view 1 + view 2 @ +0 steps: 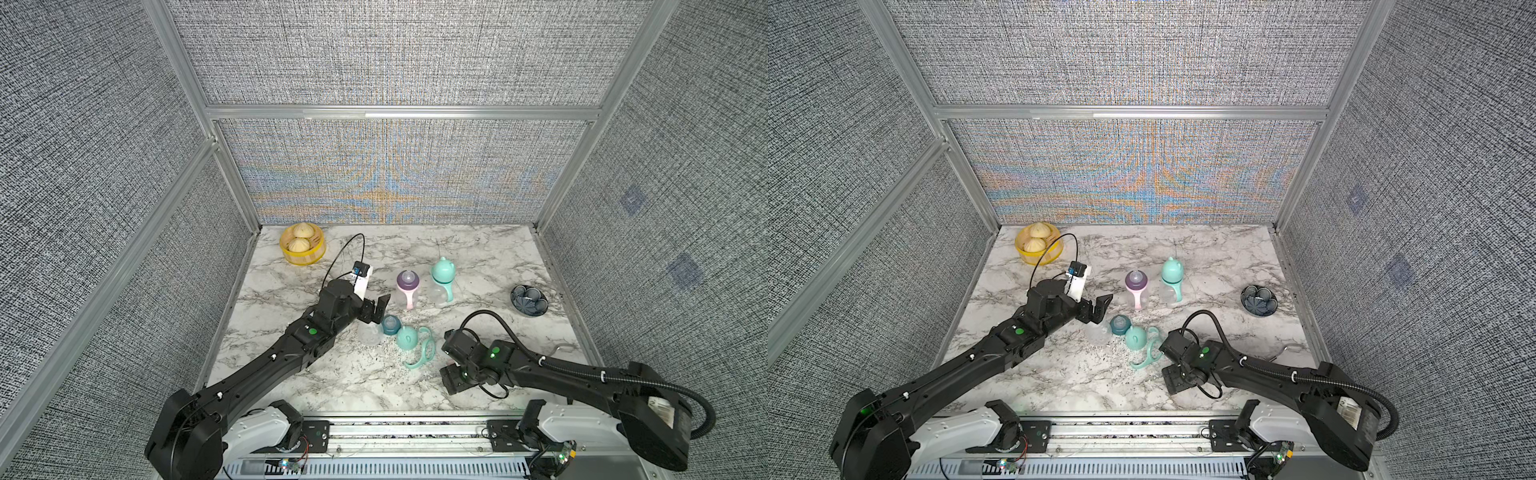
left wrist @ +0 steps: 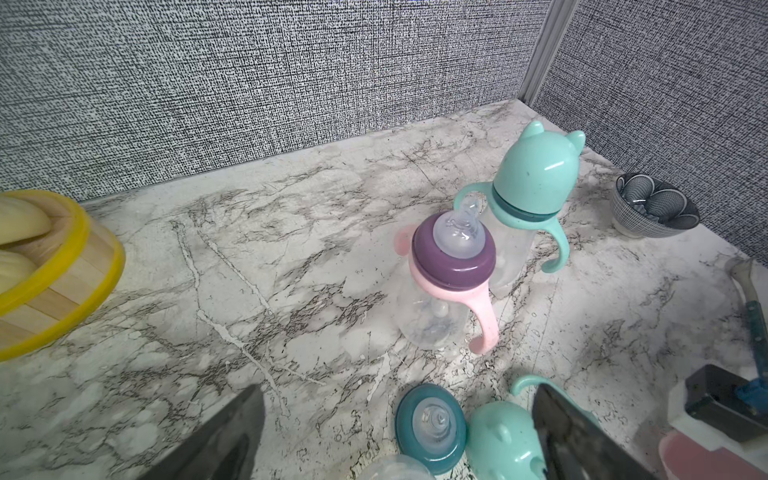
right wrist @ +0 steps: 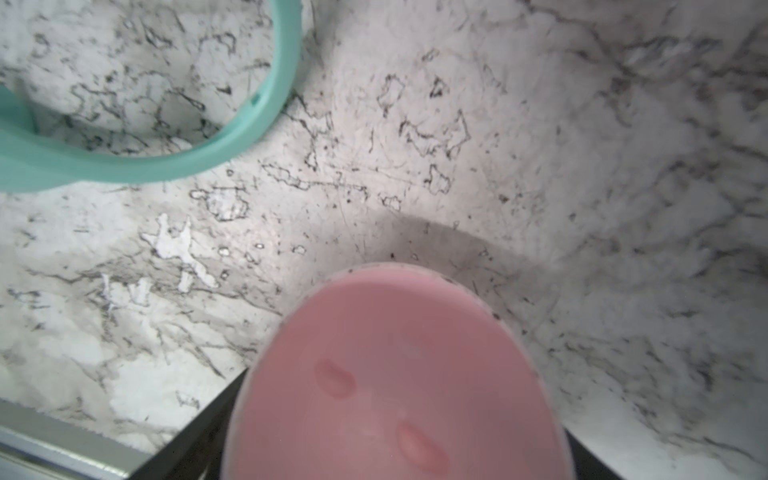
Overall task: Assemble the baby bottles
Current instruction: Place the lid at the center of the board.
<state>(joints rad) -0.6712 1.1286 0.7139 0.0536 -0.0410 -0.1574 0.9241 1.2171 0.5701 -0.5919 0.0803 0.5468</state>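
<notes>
Left gripper (image 1: 379, 311) hangs wide and empty just above the toppled clear bottle (image 1: 370, 334) and teal collar (image 1: 390, 324). The purple-collared bottle (image 1: 408, 286), likely target, stands upright at 11 o'clock from the right gripper (image 1: 452, 376), though nearer the left. Mint cap (image 1: 406, 337) and mint handle (image 1: 420, 354) crowd that path. The pink cap (image 3: 395, 382) sits between the right jaws; whether clamped, I cannot tell.
</notes>
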